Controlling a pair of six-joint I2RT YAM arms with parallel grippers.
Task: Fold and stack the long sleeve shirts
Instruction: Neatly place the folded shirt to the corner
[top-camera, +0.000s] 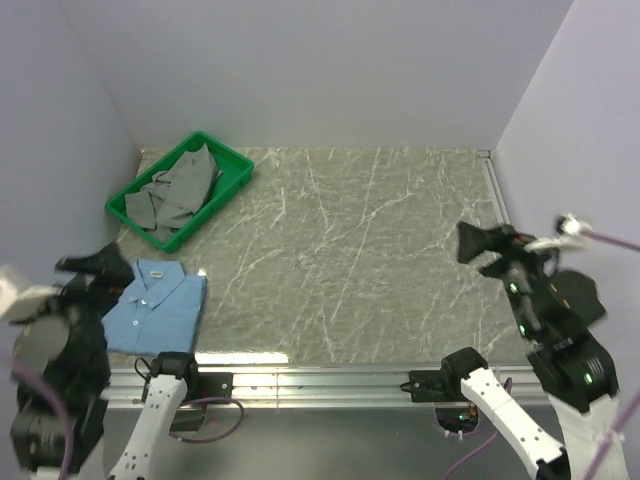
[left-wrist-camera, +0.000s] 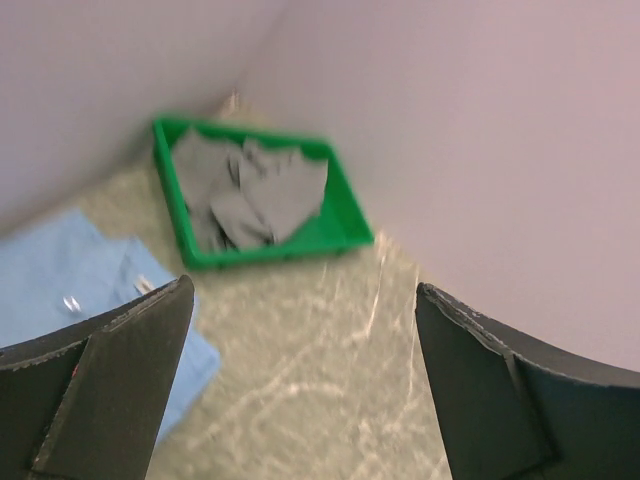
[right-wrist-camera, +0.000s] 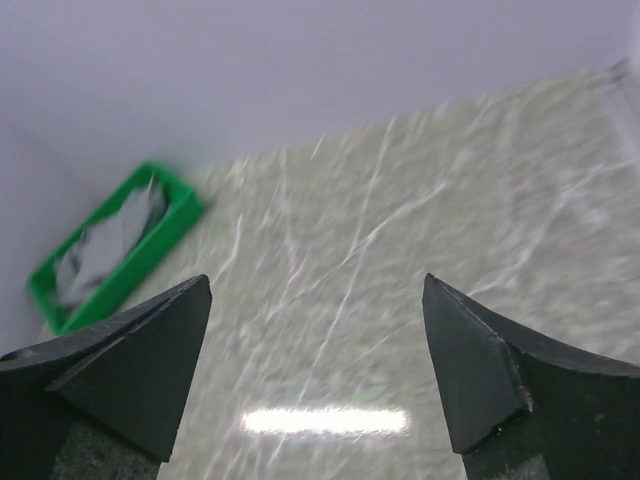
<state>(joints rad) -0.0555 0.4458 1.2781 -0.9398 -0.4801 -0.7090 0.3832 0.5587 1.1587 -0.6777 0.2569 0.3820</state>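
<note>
- Light blue shirt (top-camera: 155, 308): folded into a compact rectangle with the collar toward the far side. It lies flat on the near-left corner of the table (top-camera: 350, 250), just in front of the green bin (top-camera: 232, 178).
- Table: marbled grey-green top, closed in by pale walls on three sides. A metal rail (top-camera: 320, 378) runs along the near edge.
- Green bin: stands at an angle in the far-left corner and holds crumpled grey cloths (top-camera: 180, 190), which are apart from the folded shirt.
- Left gripper (left-wrist-camera: 300, 385): fingers spread wide with nothing between them. It is raised above the table by the shirt's left edge. In the left wrist view, the shirt shows at lower left past one finger (left-wrist-camera: 110, 375), and the bin lies beyond. The view is somewhat blurred.
- Right gripper (right-wrist-camera: 315, 370): fingers spread wide and empty. It is raised over the right side of the table, well apart from the shirt. The right wrist view looks across bare marble toward the bin at far left.
</note>
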